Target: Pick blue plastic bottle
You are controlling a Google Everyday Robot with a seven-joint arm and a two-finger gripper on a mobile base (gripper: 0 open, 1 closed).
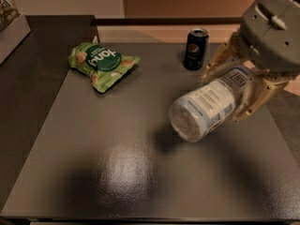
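The blue plastic bottle (206,107) is clear pale blue with a pale label bearing text lines and a small dark square logo. It is held sideways above the dark table (117,168), its base pointing toward the camera; its cap is hidden. My gripper (234,86) is at the right, its tan fingers (255,100) shut on the bottle's upper part. The bottle's shadow lies on the table below it.
A short dark blue soda can (196,48) stands upright at the back of the table, just left of the gripper. A green snack bag (101,63) lies at the back left. A darker counter edge (11,32) runs along the far left.
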